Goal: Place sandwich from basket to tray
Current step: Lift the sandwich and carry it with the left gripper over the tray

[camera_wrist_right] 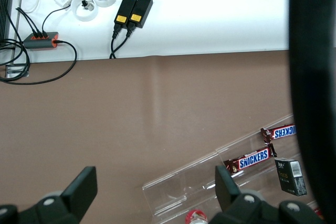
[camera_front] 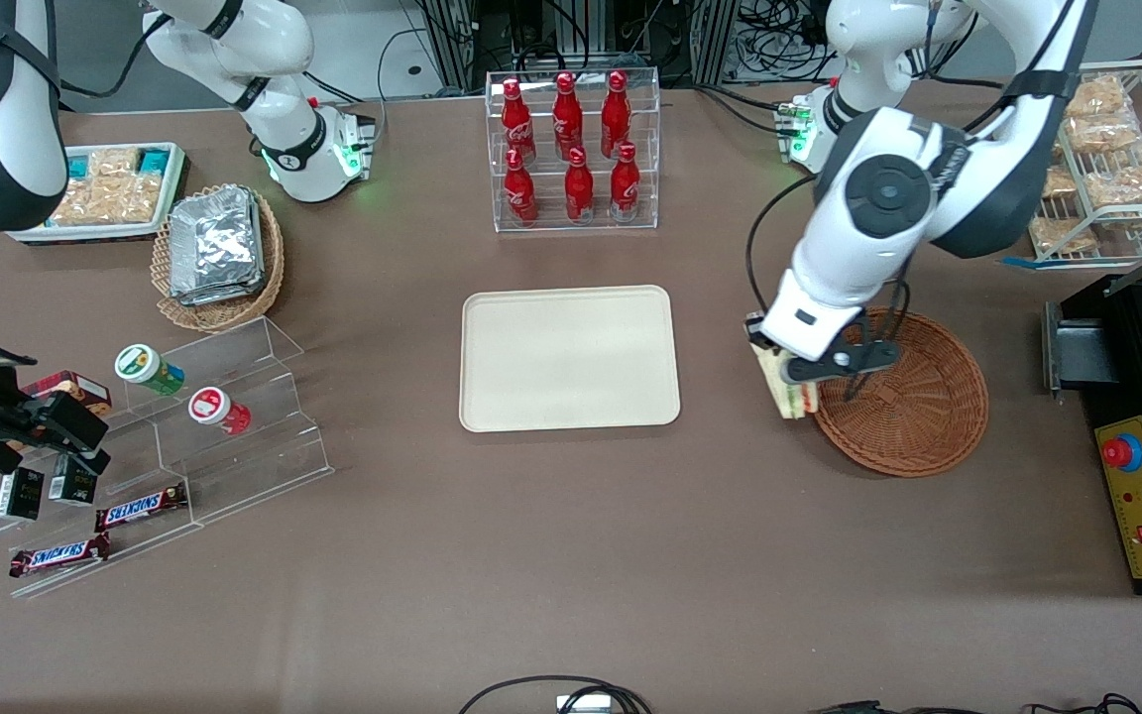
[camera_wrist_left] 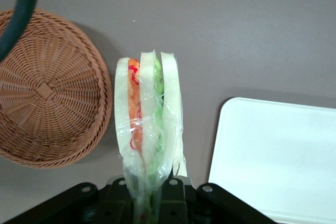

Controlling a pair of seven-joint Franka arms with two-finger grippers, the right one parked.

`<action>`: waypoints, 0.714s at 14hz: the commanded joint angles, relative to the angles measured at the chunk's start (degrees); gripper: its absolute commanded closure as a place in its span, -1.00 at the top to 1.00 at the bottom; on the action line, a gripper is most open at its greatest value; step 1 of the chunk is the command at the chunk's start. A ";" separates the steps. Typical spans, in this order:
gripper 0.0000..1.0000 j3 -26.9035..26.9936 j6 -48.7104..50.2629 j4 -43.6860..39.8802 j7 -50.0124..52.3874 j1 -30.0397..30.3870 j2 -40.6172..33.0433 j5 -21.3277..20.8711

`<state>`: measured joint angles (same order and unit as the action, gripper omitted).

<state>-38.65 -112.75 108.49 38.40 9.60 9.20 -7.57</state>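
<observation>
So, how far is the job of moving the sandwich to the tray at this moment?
Done: the clear-wrapped triangular sandwich is out of the round reddish-brown wicker basket, which looks empty. In hand: the left arm's gripper is shut on it, held above the table beside the basket's rim. Left: carrying it to the flat cream rectangular tray, which holds nothing yet, and releasing it.

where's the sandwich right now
The sandwich is out of the basket, clamped in the gripper and held above the table just beside the basket's rim, between it and the tray, as the front view shows.
</observation>
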 commanded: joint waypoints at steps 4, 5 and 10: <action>-1.00 -0.90 -5.37 -2.06 0.88 -9.84 8.89 -8.76; -1.00 -0.90 -5.46 -2.14 2.01 -11.43 10.04 -9.82; -1.00 -0.81 -9.23 -2.14 8.43 -17.06 17.07 -12.90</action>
<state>-39.59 -120.98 108.39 44.24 -5.76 22.65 -18.77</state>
